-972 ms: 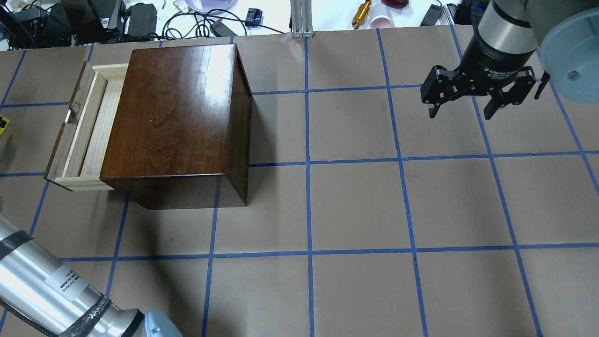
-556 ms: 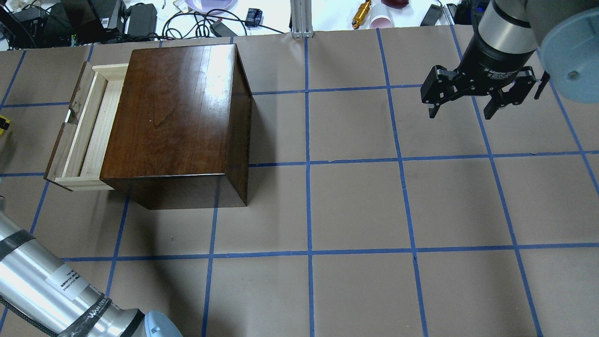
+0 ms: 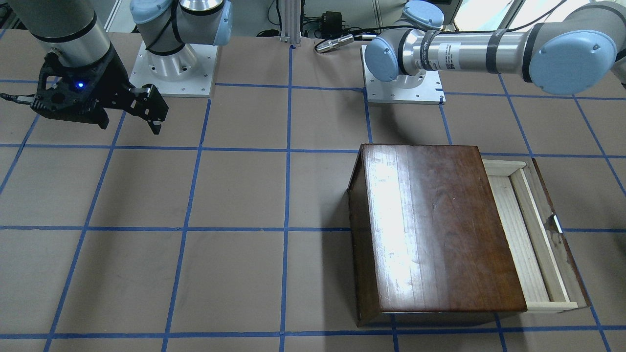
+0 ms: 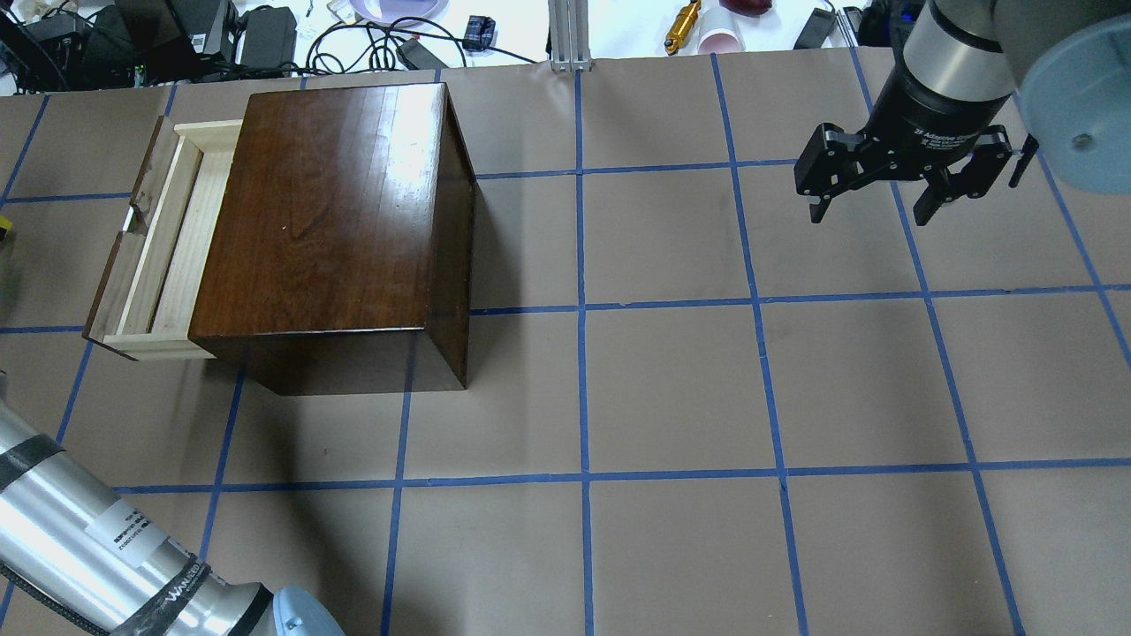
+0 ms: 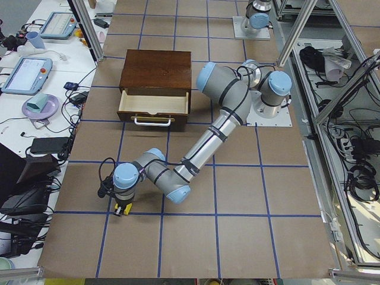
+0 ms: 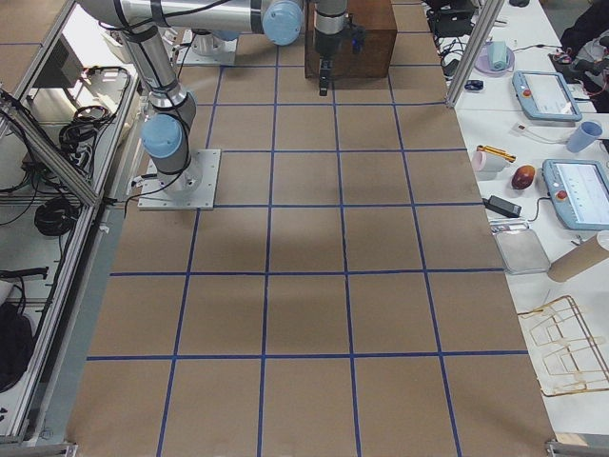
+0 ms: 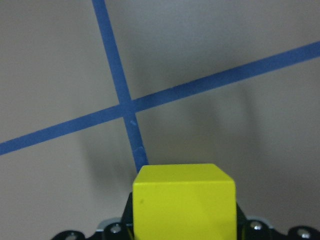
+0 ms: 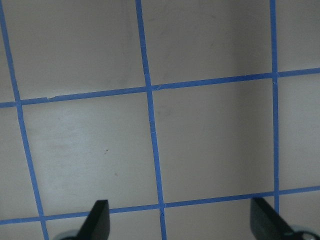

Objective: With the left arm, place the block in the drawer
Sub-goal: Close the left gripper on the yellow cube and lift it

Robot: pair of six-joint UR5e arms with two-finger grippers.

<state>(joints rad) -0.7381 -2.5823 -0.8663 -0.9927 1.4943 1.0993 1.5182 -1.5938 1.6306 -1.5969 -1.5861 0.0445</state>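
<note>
The yellow block (image 7: 184,200) fills the bottom middle of the left wrist view, held above a cross of blue tape lines. In the exterior left view my left gripper (image 5: 122,203) is shut on the block (image 5: 123,209), low over the table and well in front of the drawer. The drawer (image 4: 163,247) stands pulled out of the dark-brown box (image 4: 336,212), and its pale wood inside is empty. It also shows in the front-facing view (image 3: 533,234). My right gripper (image 4: 870,208) hangs open and empty at the far right.
The table is brown paper with a blue tape grid. Cables, cups and tools (image 4: 389,35) lie on the white bench beyond its far edge. My left arm's silver link (image 4: 97,539) crosses the near left corner of the overhead view.
The sliver of yellow block at the overhead view's left edge has slid further left, almost out of view. The right arm, box and drawer have not moved.
</note>
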